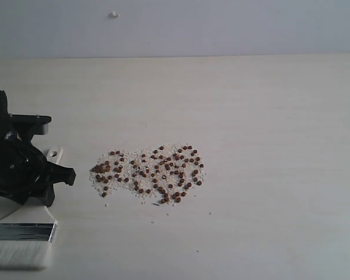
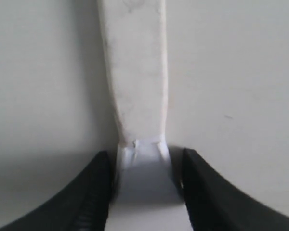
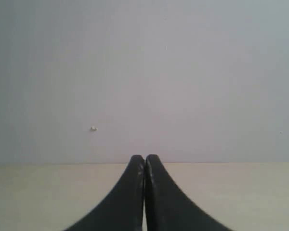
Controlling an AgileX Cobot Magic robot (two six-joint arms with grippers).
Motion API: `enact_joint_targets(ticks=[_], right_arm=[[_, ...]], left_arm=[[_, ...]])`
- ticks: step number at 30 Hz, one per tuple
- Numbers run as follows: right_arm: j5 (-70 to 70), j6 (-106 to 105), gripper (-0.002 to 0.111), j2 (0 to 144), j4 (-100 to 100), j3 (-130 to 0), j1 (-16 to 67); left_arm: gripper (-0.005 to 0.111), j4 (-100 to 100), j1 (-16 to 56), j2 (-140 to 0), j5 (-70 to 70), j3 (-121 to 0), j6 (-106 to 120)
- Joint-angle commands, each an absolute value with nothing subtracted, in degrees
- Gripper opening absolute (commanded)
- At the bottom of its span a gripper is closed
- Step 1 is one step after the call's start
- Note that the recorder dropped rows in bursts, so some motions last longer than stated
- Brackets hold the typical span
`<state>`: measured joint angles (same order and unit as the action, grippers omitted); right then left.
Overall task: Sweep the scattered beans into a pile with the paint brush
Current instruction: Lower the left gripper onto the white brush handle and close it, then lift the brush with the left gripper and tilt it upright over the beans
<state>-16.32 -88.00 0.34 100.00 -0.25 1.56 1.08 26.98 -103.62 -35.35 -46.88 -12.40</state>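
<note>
Straddling the paint brush (image 1: pixel 24 233) is my left claw (image 2: pixel 147 159). Its jaws stand wide, one on each side of the cream handle (image 2: pixel 136 72), with only a thin dark gap showing at either flank, so I judge it open and not yet clamped. The brush lies flat on the table (image 1: pixel 268 134). In the exterior view its long axis runs from the holed handle end at about 1 o'clock to the white bristles (image 1: pixel 16 255) at about 7 o'clock. My jaws cross that axis on the handle, on the 1 o'clock side of the silver ferrule (image 1: pixel 26 231), so the grasp calls for closing square across the handle's width.

The beans (image 1: pixel 149 172) lie at 3 o'clock from this claw, near the brush but apart from it. They form a loose band of reddish-brown dots and whitish crumbs stretched from 9 to 3 o'clock, not one tight heap. The bristles point away toward 7, so I expect they will need turning round to the beans.

My right claw (image 3: pixel 144 166) is pressed shut on nothing, faces the wall (image 3: pixel 159 72), and does not show in the exterior view. The left is plainly the nearer arm. No bowl or tray shows, and the beans rest bare on the table.
</note>
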Motion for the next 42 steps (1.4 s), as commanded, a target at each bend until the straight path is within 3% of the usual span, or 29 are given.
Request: enact_joint_targets(ticks=[1, 4, 6, 9, 10, 42], right_arm=[[-16.6, -88.2, 0.0, 0.0, 99.9, 0.0, 1.3], [-16.6, -88.2, 0.0, 0.0, 99.9, 0.0, 1.3], [-16.6, -88.2, 0.0, 0.0, 99.9, 0.0, 1.3], [-16.6, -88.2, 0.0, 0.0, 99.9, 0.0, 1.3], [-16.6, -88.2, 0.0, 0.0, 99.9, 0.0, 1.3], [-16.6, -88.3, 0.0, 0.0, 99.9, 0.0, 1.3]], left_arm=[[0.041, 0.7, 27.4, -103.7, -33.0, -46.8, -13.3], [0.038, 0.7, 27.4, -103.7, -33.2, -46.8, -13.3], [0.028, 0.7, 27.4, -103.7, -33.7, -46.8, -13.3], [0.003, 0.7, 27.4, -103.7, -34.8, -46.8, -12.1], [0.0, 0.7, 27.4, -103.7, -35.1, -46.8, -11.6], [0.0, 8.0, 27.4, -83.8, -43.2, -46.8, 3.0]])
